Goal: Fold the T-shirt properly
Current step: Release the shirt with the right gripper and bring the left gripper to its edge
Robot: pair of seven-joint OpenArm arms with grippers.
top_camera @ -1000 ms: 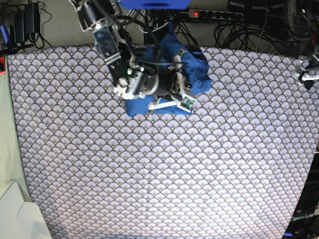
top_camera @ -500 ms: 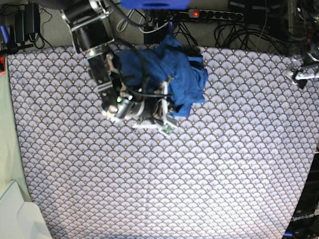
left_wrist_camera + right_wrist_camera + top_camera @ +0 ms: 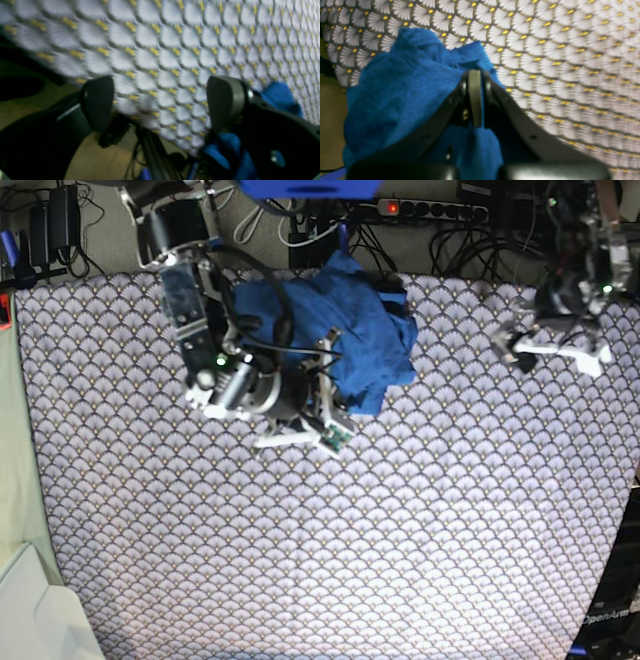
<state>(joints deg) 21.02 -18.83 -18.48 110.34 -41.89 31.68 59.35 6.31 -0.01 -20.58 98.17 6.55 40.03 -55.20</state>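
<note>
Blue T-shirt (image 3: 355, 330), crumpled in a bunched heap, at the far edge of the scale-patterned cloth (image 3: 400, 530)

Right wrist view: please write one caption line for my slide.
Right gripper shut on a fold of the crumpled blue T-shirt, above the fan-patterned tablecloth.

Scallop-patterned tablecloth (image 3: 400, 520) with yellow dots, black power strip (image 3: 430, 208) with red switch, tangled cables (image 3: 490, 240) behind
</note>
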